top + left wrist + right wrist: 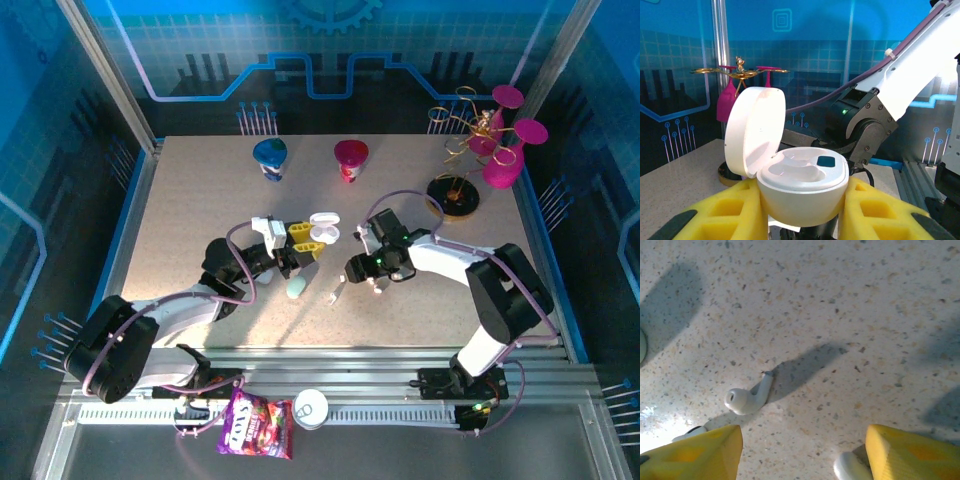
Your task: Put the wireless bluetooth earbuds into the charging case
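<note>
Two arms meet mid-table. Left gripper (303,243) is clamped on the charging case (805,182): yellow pads (730,210) on both flanks, case upright, lid (754,131) hinged open and standing up on its left side, both sockets in the top unfilled.

Right gripper (802,442) hangs low over the table (190,220), jaws apart, nothing between them. One earbud (746,399) lies flat on the surface just ahead of the left pad (700,450), stem pointing up-right, another white piece close by at its lower left. A third white piece (847,467) touches the inner edge of the other pad; it is cut off by the frame, so I can't tell what it is.

From above, a pale green pebble (297,288) sits just in front of the left gripper. Back edge has a blue cup (270,157) and a magenta cup (350,158), well apart from both grippers. Gold rack (462,150) with pink glasses fills the right rear corner. Back-left corner of the table is open. Snack bag (255,425) lies on the near rail.
</note>
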You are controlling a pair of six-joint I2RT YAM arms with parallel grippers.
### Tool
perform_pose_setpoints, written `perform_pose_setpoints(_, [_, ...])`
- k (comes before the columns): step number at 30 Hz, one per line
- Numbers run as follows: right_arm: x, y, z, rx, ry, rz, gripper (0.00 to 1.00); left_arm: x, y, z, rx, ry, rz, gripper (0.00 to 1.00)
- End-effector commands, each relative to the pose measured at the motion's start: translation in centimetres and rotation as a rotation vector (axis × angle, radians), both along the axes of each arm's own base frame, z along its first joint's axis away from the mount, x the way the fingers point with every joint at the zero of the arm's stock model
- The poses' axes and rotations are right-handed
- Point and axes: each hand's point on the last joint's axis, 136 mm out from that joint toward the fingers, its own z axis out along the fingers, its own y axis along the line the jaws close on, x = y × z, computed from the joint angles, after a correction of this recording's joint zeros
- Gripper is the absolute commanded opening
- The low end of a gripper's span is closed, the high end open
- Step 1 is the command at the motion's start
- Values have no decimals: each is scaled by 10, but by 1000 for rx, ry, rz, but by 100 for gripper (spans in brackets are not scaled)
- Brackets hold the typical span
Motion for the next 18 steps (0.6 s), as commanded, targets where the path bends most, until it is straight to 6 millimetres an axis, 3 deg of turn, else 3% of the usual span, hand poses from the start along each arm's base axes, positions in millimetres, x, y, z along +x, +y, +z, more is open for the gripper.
perform_pose_setpoints(1, [-11, -8, -7, 11, 31, 0, 66, -6, -3, 3, 0, -15, -39, 24])
perform_pose_setpoints(12, [-37, -3, -5, 91, 88, 18, 57, -6, -6, 4, -10, -11, -62, 24])
perform_pose_setpoints(18, [-35, 3, 0, 139, 80, 6, 51, -8, -6, 2, -9, -1, -63, 24])
